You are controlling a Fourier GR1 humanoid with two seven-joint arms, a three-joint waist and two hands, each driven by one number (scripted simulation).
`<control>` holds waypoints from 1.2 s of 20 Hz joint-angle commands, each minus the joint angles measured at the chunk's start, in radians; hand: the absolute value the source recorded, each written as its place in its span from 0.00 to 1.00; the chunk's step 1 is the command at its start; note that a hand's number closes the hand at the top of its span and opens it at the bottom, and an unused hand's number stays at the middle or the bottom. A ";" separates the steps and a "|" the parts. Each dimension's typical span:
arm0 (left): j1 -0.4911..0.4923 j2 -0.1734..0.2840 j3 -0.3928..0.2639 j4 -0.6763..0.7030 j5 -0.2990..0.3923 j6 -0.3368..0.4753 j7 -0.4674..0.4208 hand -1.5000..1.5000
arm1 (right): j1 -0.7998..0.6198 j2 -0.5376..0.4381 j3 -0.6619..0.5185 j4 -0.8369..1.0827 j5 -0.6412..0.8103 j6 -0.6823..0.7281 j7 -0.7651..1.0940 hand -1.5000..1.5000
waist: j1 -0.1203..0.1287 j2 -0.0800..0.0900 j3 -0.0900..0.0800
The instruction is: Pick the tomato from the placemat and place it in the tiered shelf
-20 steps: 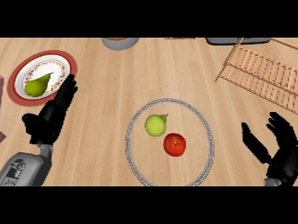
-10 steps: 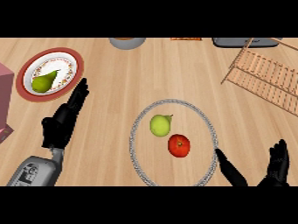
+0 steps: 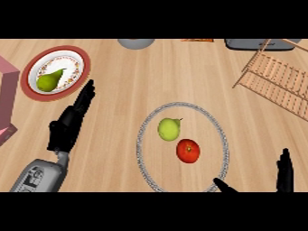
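1 tomato (image 3: 188, 150), 2 pears (image 3: 169, 129) (image 3: 48, 81), 1 plate (image 3: 78, 79), 1 placemat (image 3: 145, 135), 1 tiered shelf (image 3: 286, 85), 2 hands (image 3: 68, 124) (image 3: 285, 173).

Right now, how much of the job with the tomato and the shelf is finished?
Nothing is done yet. The tomato lies on the round placemat, beside a green pear, and nothing touches it. The right hand shows at the lower right edge, open and empty, with only its fingers in view. The left hand rests open at the left. Grasping, carrying and placing in the wooden tiered shelf all remain.
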 commanded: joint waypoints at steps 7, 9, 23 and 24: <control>-0.017 -0.005 0.000 0.005 -0.004 -0.012 0.003 0.50 | -0.023 -0.160 0.085 -0.086 0.307 0.372 0.544 0.00 | 0.020 0.008 -0.008; -0.019 0.000 0.004 -0.005 0.000 -0.016 0.017 0.50 | -0.053 -0.180 0.070 -0.151 0.363 0.468 0.684 0.00 | 0.018 0.003 -0.006; 0.045 -0.028 -0.001 -0.016 -0.031 -0.005 -0.017 0.50 | -0.472 0.242 0.191 -0.134 0.744 0.924 1.211 0.00 | -0.001 -0.006 0.004; -0.031 -0.016 0.042 0.046 -0.013 -0.022 -0.003 0.50 | -0.494 0.257 0.184 -0.159 0.744 0.964 1.228 0.00 | -0.012 -0.004 0.003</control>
